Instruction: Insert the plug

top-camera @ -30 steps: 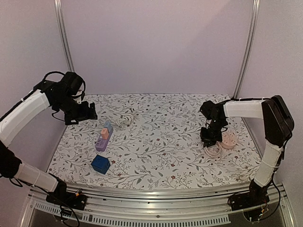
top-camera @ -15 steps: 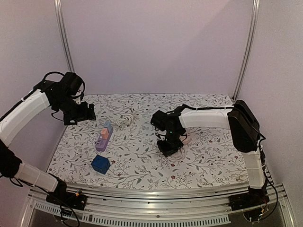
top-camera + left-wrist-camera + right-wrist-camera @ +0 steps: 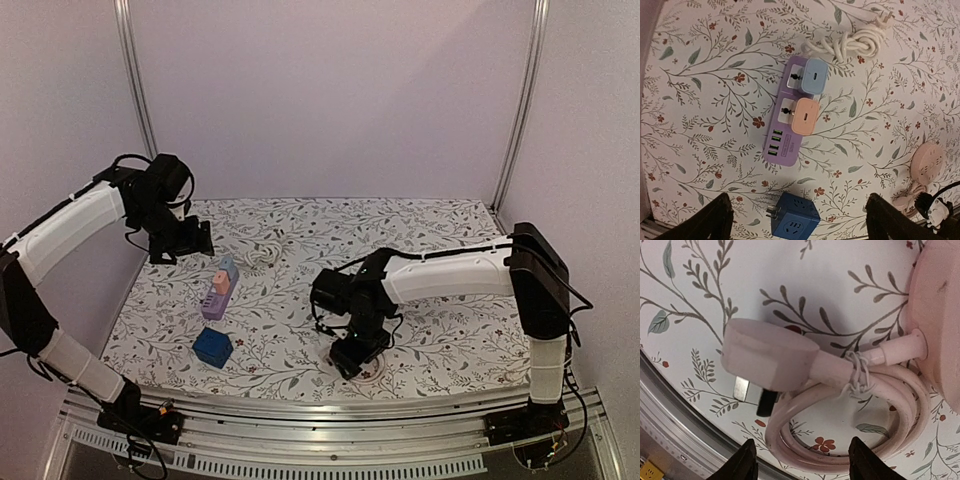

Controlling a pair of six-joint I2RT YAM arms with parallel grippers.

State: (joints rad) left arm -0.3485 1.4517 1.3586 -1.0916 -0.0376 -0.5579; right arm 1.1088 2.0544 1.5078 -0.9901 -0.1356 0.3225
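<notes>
The pink plug (image 3: 770,357) lies on the floral cloth, its prongs toward the front rail. Its coiled cord (image 3: 840,460) runs to the round pink socket (image 3: 940,315), which also shows in the left wrist view (image 3: 927,162). My right gripper (image 3: 350,355) hovers low over the coil near the front edge. In its wrist view the right gripper (image 3: 802,465) is open, its fingers either side of the cord loop. My left gripper (image 3: 185,240) hangs high at the back left, and its wrist view shows the left gripper (image 3: 807,225) wide open and holding nothing.
A purple power strip (image 3: 218,292) with a blue and an orange adapter plugged in lies left of centre. A blue cube socket (image 3: 212,346) sits in front of it. A bundled white cable (image 3: 262,254) lies behind. The metal front rail (image 3: 685,440) runs close to the pink plug.
My right arm has swept from the right side to the front centre, taking the pink socket and cord along, and its jaws have opened. My left arm has shifted slightly right.
</notes>
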